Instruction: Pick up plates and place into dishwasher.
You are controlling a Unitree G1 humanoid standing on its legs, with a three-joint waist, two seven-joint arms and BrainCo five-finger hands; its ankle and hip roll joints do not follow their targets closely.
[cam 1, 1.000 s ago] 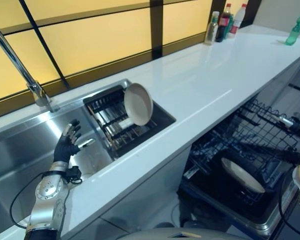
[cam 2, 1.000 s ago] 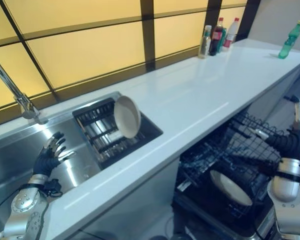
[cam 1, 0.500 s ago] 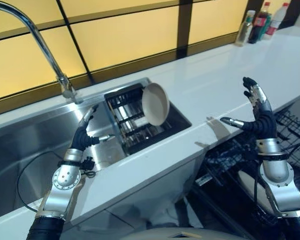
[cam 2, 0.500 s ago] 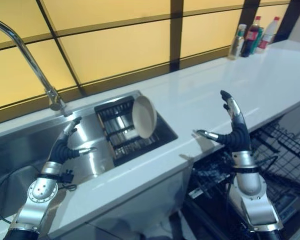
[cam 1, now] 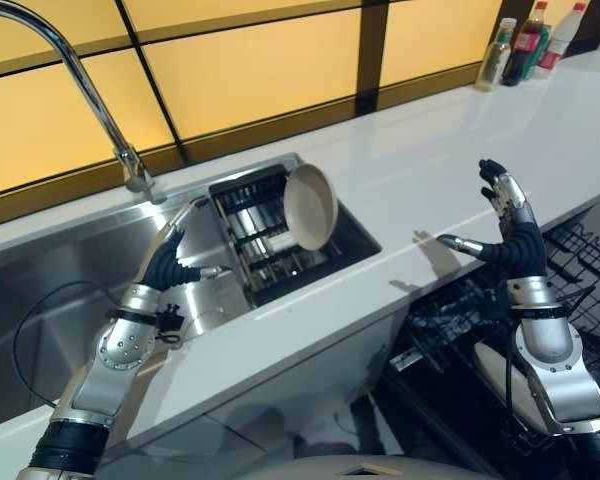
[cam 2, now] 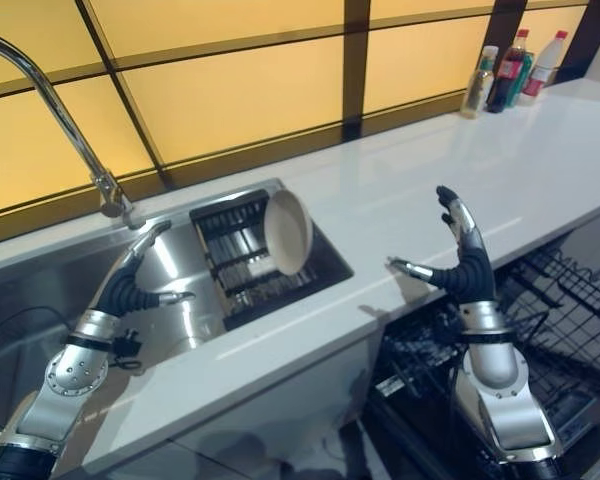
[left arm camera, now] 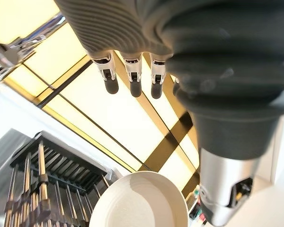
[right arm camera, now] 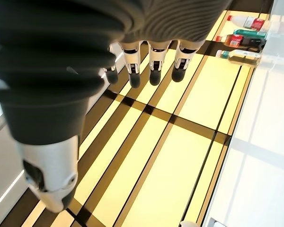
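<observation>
A cream plate (cam 1: 311, 206) stands on edge in the dark dish rack (cam 1: 270, 250) set in the right part of the steel sink; it also fills the lower part of the left wrist view as the plate (left arm camera: 139, 201). My left hand (cam 1: 165, 265) is open over the sink, a short way left of the rack, fingers straight and thumb pointing at the plate, holding nothing. My right hand (cam 1: 510, 235) is open and raised above the counter's front edge, empty. Below it the dishwasher rack (cam 1: 580, 280) stands pulled out, with another cream plate (cam 1: 500, 375) in it.
A tall curved faucet (cam 1: 70, 70) rises behind the sink's left side. The white counter (cam 1: 420, 170) runs to the right, with bottles (cam 1: 525, 45) at its far end against the yellow window panels. Dishwasher wire tines stick up near my right arm.
The view has swung clearly to the left. My left hand has crept a little toward the rack; my right hand has moved from over the dishwasher to above the counter edge. The plate in the sink rack has not moved.
</observation>
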